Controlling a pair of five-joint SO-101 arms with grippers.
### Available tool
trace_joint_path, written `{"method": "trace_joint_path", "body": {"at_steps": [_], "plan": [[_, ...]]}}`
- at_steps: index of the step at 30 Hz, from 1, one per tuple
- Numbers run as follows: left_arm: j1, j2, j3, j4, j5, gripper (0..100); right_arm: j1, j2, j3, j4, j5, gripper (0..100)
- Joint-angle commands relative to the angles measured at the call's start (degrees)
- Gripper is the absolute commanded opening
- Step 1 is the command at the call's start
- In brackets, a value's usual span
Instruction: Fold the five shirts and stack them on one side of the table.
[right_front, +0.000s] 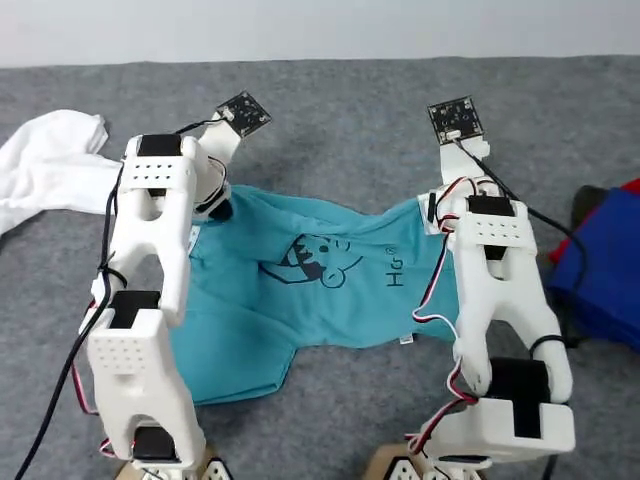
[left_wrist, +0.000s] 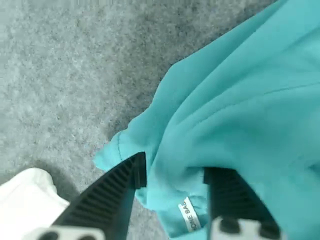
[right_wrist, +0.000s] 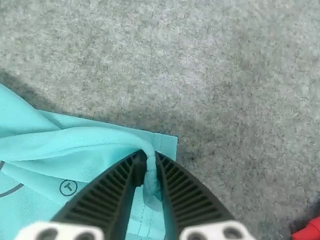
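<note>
A teal shirt with a dark print lies spread on the grey carpeted table, between the two white arms. My left gripper is at the shirt's far left corner. In the left wrist view it is open over a thick bunch of teal cloth near the label, its jaws standing apart around the bunch. My right gripper is at the shirt's far right corner. There it is shut on a thin rolled edge of the shirt. The far edge sags slightly between the two grippers.
A crumpled white shirt lies at the far left, close to the left gripper, with its edge in the left wrist view. A blue garment and a red one sit at the right edge. Bare carpet stretches beyond the grippers.
</note>
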Motion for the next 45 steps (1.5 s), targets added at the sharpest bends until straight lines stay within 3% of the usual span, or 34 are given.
{"method": "trace_joint_path", "body": {"at_steps": [1,14,19,26,30,37,45], "plan": [[-0.35,-0.97,-2.77,0.35,1.14,21,0.48,-0.92,-0.35,-0.22,0.00,0.8],[-1.41,-6.33,-14.90,5.19,3.25,19,0.48,-1.01,-0.35,-0.22,0.09,0.8],[0.79,-8.44,-15.34,14.24,2.99,18,0.57,-1.01,-0.35,-0.13,0.09,0.8],[3.87,-8.18,-14.02,27.34,0.26,3,1.10,-3.91,-0.35,4.26,0.09,0.8],[4.48,-8.09,-7.25,23.82,-0.35,4,1.01,-5.93,-0.35,7.69,0.09,0.8],[6.68,-4.04,1.89,10.99,-0.35,17,1.10,-7.43,-0.35,10.51,0.09,0.8],[10.11,-1.49,1.98,13.19,-4.75,18,1.19,-7.52,-0.26,10.95,-2.20,0.8]]}}
